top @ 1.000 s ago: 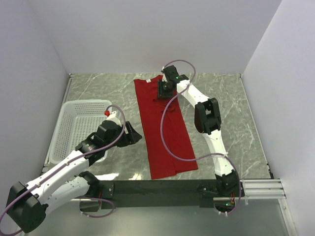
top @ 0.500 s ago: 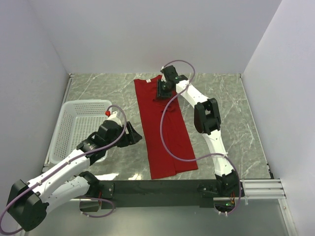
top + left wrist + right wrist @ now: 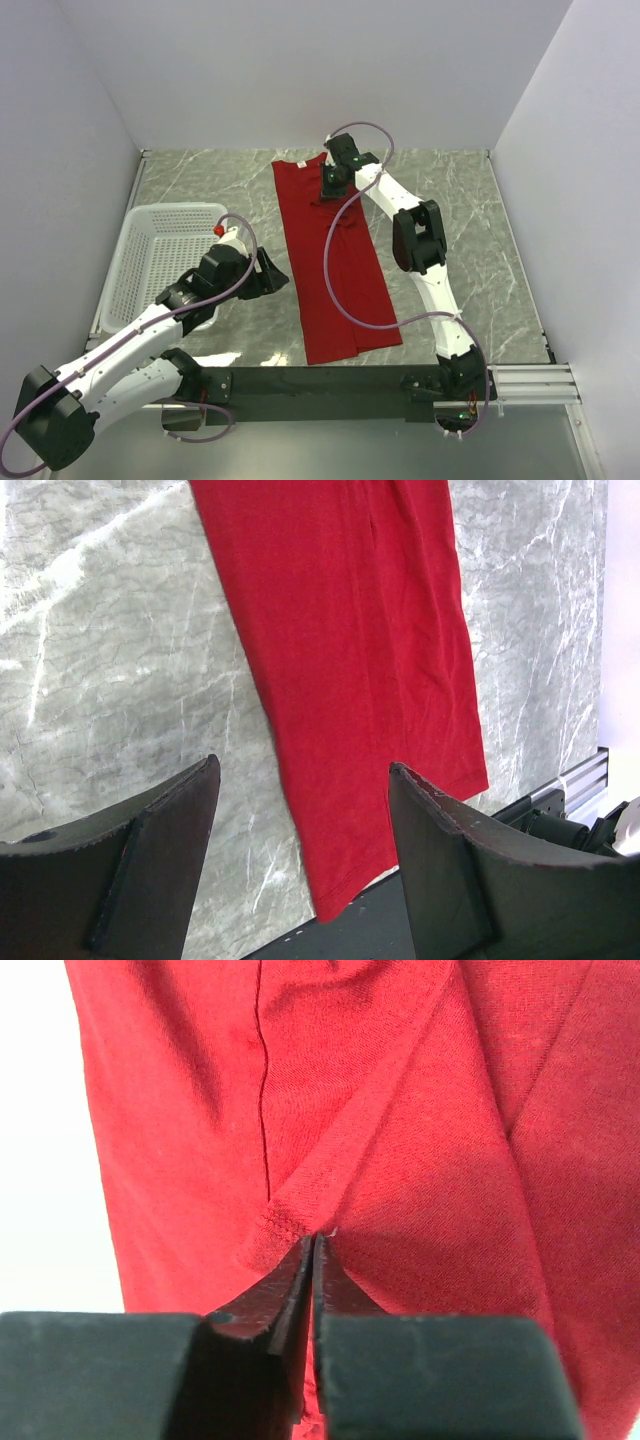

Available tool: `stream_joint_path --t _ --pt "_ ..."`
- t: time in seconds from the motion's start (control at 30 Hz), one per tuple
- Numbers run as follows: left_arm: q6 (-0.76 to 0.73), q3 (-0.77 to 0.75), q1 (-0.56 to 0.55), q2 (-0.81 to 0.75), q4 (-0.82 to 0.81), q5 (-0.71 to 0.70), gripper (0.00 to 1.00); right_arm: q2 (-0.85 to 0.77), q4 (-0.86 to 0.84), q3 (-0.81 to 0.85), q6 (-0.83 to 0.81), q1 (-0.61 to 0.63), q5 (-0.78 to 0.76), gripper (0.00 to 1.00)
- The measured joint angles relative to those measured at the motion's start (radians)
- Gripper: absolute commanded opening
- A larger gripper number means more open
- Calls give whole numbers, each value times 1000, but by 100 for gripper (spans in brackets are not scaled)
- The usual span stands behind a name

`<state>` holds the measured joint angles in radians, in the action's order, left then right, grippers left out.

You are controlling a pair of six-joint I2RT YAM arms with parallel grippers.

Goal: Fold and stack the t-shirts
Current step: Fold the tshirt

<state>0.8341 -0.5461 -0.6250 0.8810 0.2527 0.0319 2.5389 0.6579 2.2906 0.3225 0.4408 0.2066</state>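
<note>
Stretching near to far, the t-shirt (image 3: 308,250) points its collar (image 3: 299,163) away.

T-shirt (image 3: 310,270) on table (image 3: 480,250); basket (image 3: 160,255) to its left.

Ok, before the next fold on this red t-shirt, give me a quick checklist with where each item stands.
1. Right gripper shut on the t-shirt at its far end: ok.
2. Layers in that pinch: cannot tell.
3. Left gripper open: ok.
4. Left gripper on cloth: not ok, it hovers beside the long edge.
5. The t-shirt lies as a narrow strip on the table: ok.
</note>
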Motion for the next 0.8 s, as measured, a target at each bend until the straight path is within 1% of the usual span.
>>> stream_joint_path --t 0.03,0.2,0.33,0.47,0.63,0.67,0.7,0.77,0.8 --pt "0 0 0 0 0 0 73 0 1 0 0 0 0 0" --pt "0 0 0 0 0 0 73 0 0 0 0 -4 2 0" --pt "-1 0 0 0 0 0 74 0 -1 0 -2 -23 31 0" --pt "0 0 0 0 0 0 74 -4 -1 -1 -11 -75 89 0" --pt "-1 0 0 14 -6 0 73 -12 -3 -1 -55 -173 179 0" --pt "-1 0 0 20 -6 1 73 -13 -5 -1 -64 -191 192 1" --pt "-1 0 0 28 -8 1 73 -13 -6 0 -74 -209 203 4" --pt "-1 0 0 38 -8 3 73 -13 -6 1 -93 -237 208 5" --pt "-1 0 0 40 -8 5 73 -13 -5 3 -100 -241 207 8"
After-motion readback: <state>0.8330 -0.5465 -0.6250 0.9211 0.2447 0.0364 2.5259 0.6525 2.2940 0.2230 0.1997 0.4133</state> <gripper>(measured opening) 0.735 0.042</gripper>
